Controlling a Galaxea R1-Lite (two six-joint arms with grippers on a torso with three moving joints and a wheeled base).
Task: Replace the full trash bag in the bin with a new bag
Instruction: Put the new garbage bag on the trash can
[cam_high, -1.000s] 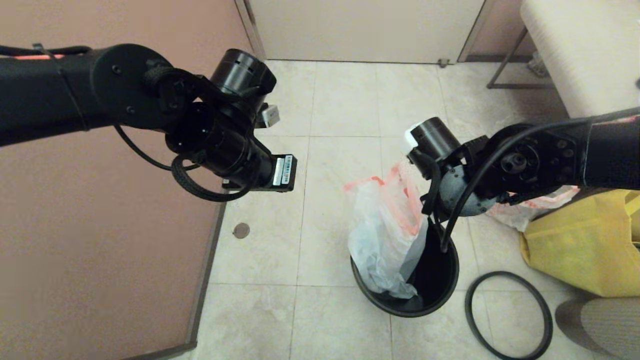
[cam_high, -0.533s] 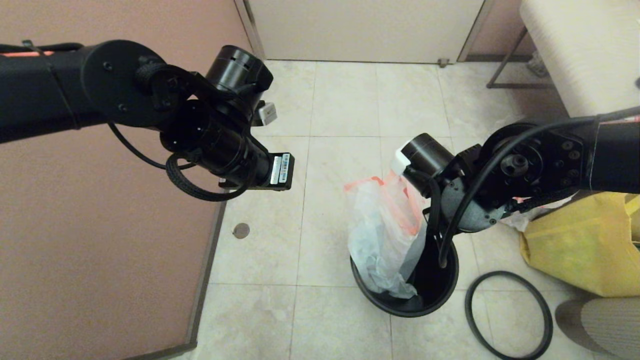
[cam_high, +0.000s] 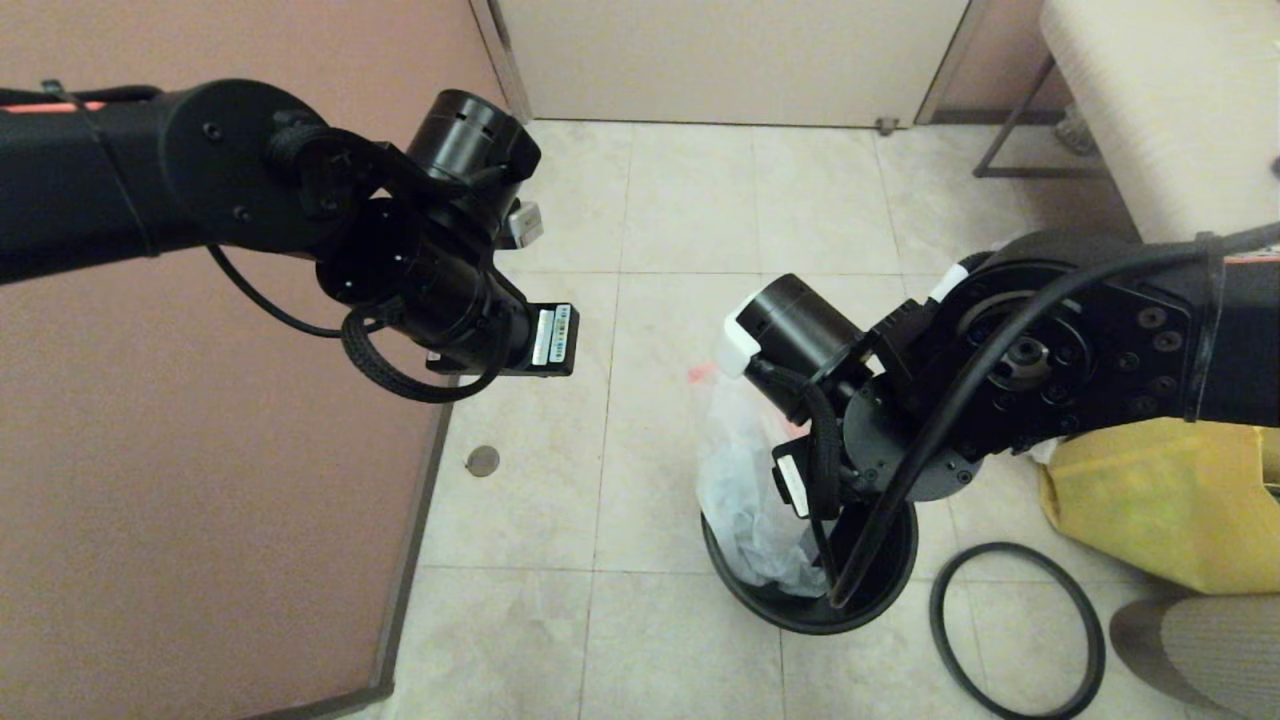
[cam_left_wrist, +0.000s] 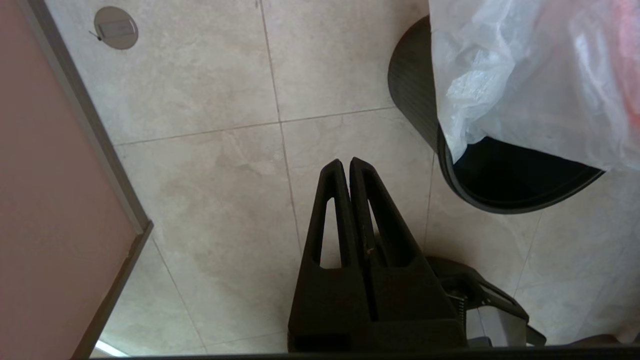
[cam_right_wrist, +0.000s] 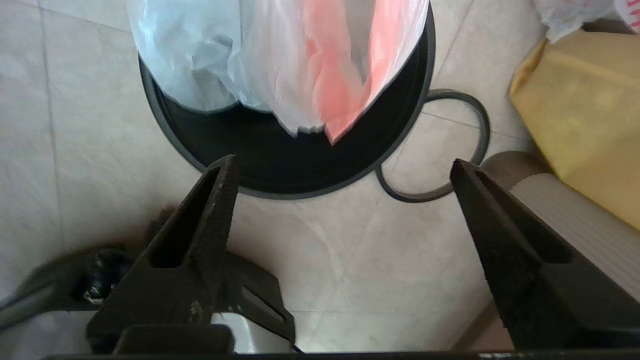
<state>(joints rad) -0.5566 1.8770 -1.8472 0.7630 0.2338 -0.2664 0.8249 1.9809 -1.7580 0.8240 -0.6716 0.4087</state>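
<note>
The black bin (cam_high: 880, 590) stands on the tiled floor. The new bag (cam_high: 735, 480), limp white plastic with red-orange print, rises out of the bin's left side, loose and unheld. It also shows in the right wrist view as the bag (cam_right_wrist: 280, 60) above the bin (cam_right_wrist: 300, 170). My right gripper (cam_right_wrist: 344, 162) is open and empty, hovering over the bin's near rim. My left gripper (cam_left_wrist: 345, 161) is shut on nothing, up over the floor left of the bin (cam_left_wrist: 500, 200). A crumpled white bag with red lettering (cam_right_wrist: 575, 12) lies beside the yellow bag, mostly hidden.
The dark grey hoop (cam_high: 1018, 630) lies flat on the floor right of the bin. A yellow bag (cam_high: 1160, 500) sits further right, with a grey striped object (cam_high: 1200, 640) in front of it. A pink partition (cam_high: 200, 500) runs along the left. A floor drain (cam_high: 483, 461) is nearby.
My right gripper has opened and let go of the new bag. The right arm swung left and nearer, now over the bin and covering the bag's top. The left arm barely moved.
</note>
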